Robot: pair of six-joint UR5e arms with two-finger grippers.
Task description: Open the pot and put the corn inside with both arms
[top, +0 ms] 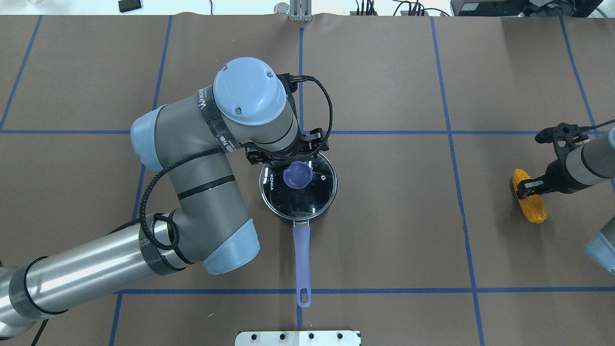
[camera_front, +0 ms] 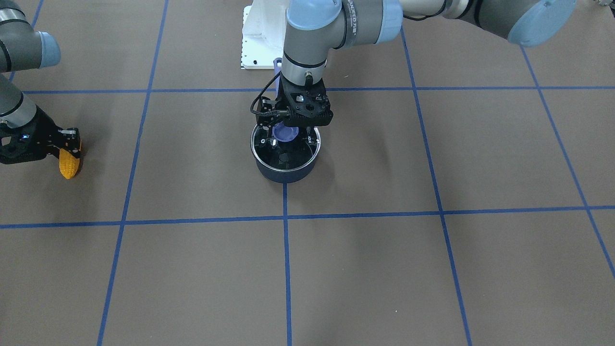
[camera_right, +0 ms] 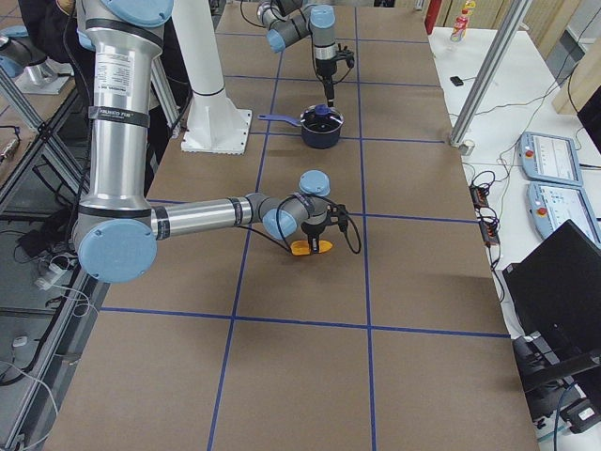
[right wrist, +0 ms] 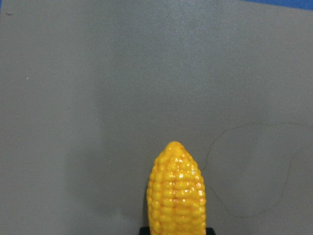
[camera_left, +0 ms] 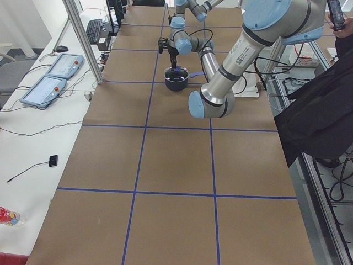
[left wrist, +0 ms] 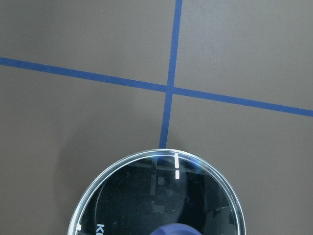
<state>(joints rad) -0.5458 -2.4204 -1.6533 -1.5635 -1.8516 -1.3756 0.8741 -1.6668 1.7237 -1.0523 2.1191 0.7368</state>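
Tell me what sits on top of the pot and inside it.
A glass lid with a blue knob covers the pot; the left gripper is open above the lid. Through the glass only dark reflections show, so its contents stay unseen.

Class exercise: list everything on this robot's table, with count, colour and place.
pot: one, dark navy with lavender handle, table centre, lid on.
lid: one, clear glass with blue knob, on the pot.
corn: one, yellow-orange, at the robot's right end of the table.
table: one, brown with blue tape grid.
base plate: one, white, at the robot's edge.
arms: two, grey with light-blue caps; left arm over the pot, right arm by the corn.
left tool: one, black, open above the lid.
right tool: one, black, shut on the corn.
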